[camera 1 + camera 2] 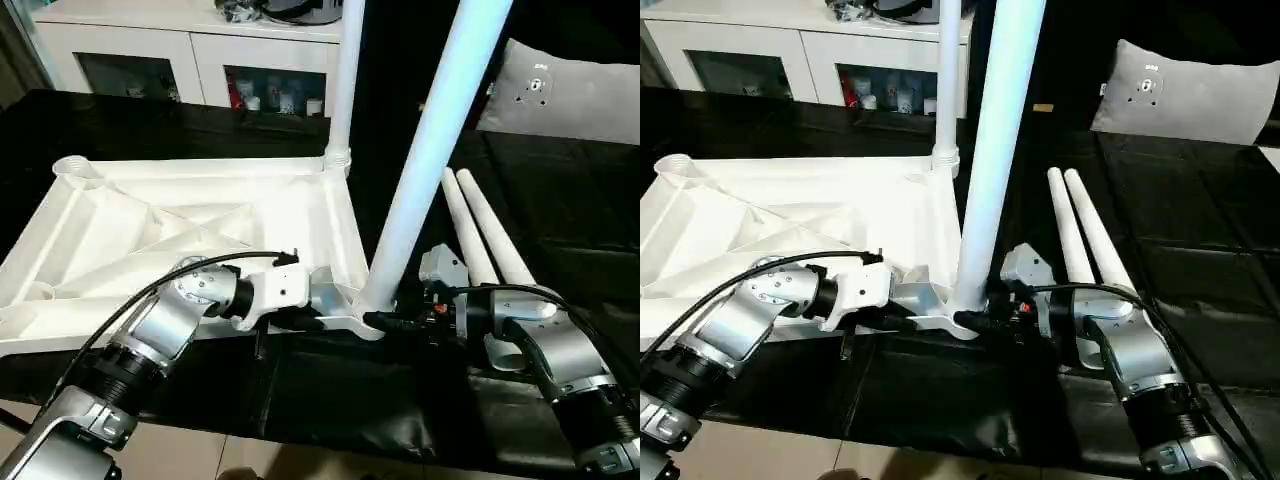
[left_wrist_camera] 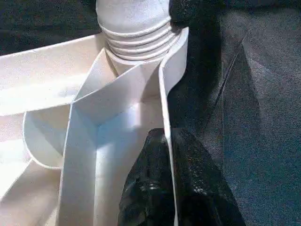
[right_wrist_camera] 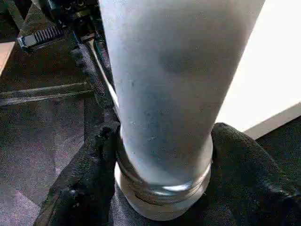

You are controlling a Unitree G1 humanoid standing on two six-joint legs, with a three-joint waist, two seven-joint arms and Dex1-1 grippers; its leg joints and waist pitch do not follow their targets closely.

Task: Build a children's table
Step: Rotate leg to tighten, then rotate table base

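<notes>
We see the children's table (image 1: 200, 230) lying upside down on the black-covered desk (image 1: 560, 190), its cross-ribbed underside facing up. One leg (image 1: 343, 90) stands in the far corner socket, and a second leg (image 1: 425, 160) rises tilted from the near corner socket. Two spare legs (image 1: 480, 235) lie side by side on the desk just beside that corner.

Our left claw (image 2: 164, 188) is pinched nearly shut on the thin rim wall of the tabletop near that corner, one finger on each side of it. Our right claw (image 3: 162, 188) straddles the ribbed base of the near leg, a black finger on either side; we cannot tell whether the fingers press it yet.

We judge the whole thing to be light, hollow moulded plastic: stiff enough to hold shape, but smooth and slippery, and likely to slide on the cloth unless the top is pinned. The tapered leg offers poor purchase high up; low down, by the ribbed collar, seems the best hold for turning or pushing it home. The rim wall is a sound place to steady the top.

We can read no brand, label or writing anywhere.
</notes>
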